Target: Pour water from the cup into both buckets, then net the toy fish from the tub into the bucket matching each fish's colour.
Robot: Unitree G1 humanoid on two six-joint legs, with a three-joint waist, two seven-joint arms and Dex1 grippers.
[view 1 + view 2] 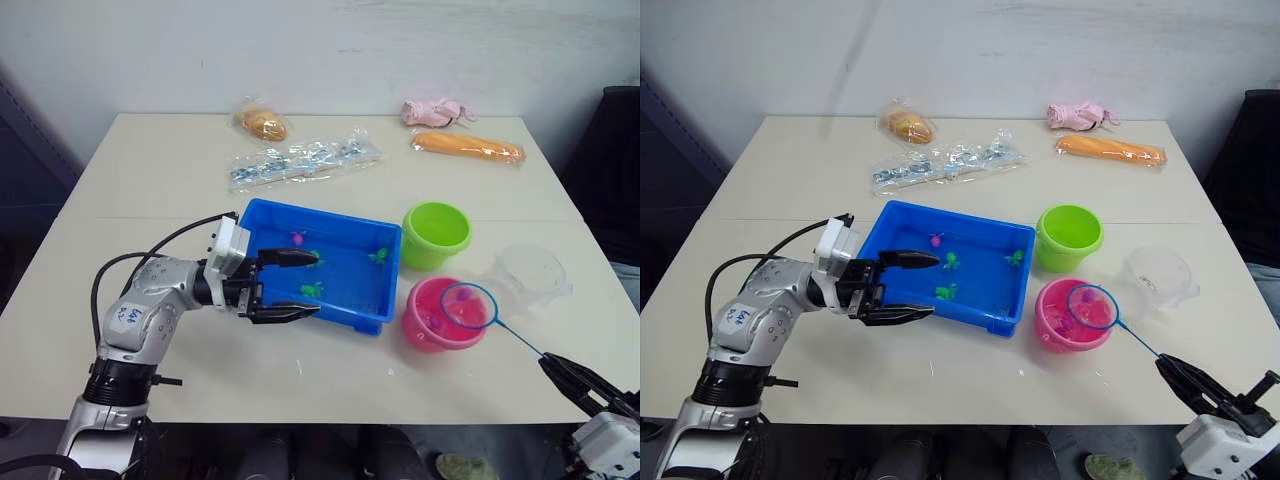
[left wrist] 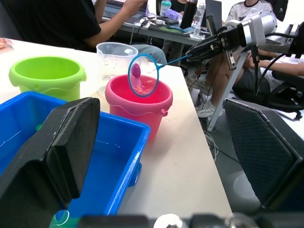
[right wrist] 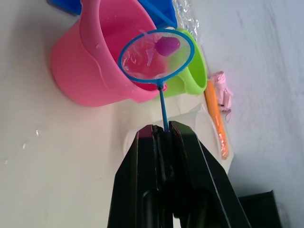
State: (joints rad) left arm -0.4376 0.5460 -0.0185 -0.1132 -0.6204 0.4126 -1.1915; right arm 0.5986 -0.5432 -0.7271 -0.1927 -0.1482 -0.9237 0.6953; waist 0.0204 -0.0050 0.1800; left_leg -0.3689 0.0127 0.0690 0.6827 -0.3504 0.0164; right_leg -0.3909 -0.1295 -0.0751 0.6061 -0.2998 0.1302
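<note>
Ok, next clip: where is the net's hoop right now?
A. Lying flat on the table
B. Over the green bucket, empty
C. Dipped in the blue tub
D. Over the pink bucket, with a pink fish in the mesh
D: the right gripper holds the net by its handle, its hoop above the pink bucket, with a pink fish lying in the mesh.

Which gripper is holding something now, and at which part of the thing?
The right gripper holds the net by the end of its thin handle. The left gripper is open over the tub and holds nothing.
</note>
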